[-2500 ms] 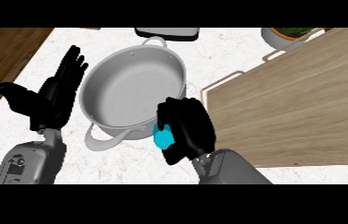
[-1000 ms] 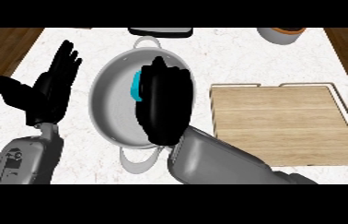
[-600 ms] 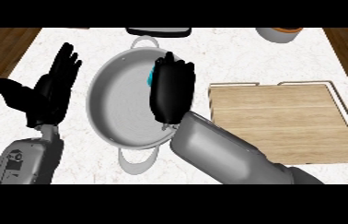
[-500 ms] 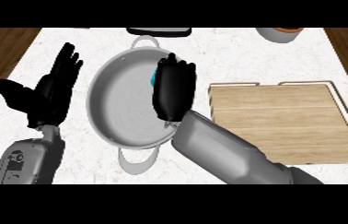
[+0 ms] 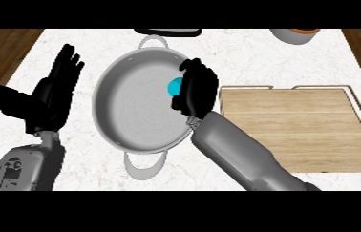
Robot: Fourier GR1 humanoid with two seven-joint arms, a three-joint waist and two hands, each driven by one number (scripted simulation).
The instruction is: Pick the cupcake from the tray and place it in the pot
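The cupcake [image 5: 174, 86] shows as a small bright blue patch at the left side of my right hand [image 5: 195, 89]. That hand is curled round it and hides most of it. Hand and cupcake hang over the right inner part of the grey pot [image 5: 130, 109], which stands on the white counter with a handle at its top and another at its bottom. The wooden tray [image 5: 289, 126] lies just right of the pot, with my right forearm crossing its lower left corner. My left hand [image 5: 56, 90] rests open, fingers up, left of the pot.
A dark flat object [image 5: 169, 31] sits at the counter's far edge behind the pot. A grey bowl with a brown top [image 5: 296, 35] stands at the far right. The counter's left edge [image 5: 21, 59] runs diagonally past my left hand.
My right hand has carried the cupcake from the pot's front rim up over the pot, then drifted slightly right. The left hand has stayed still.
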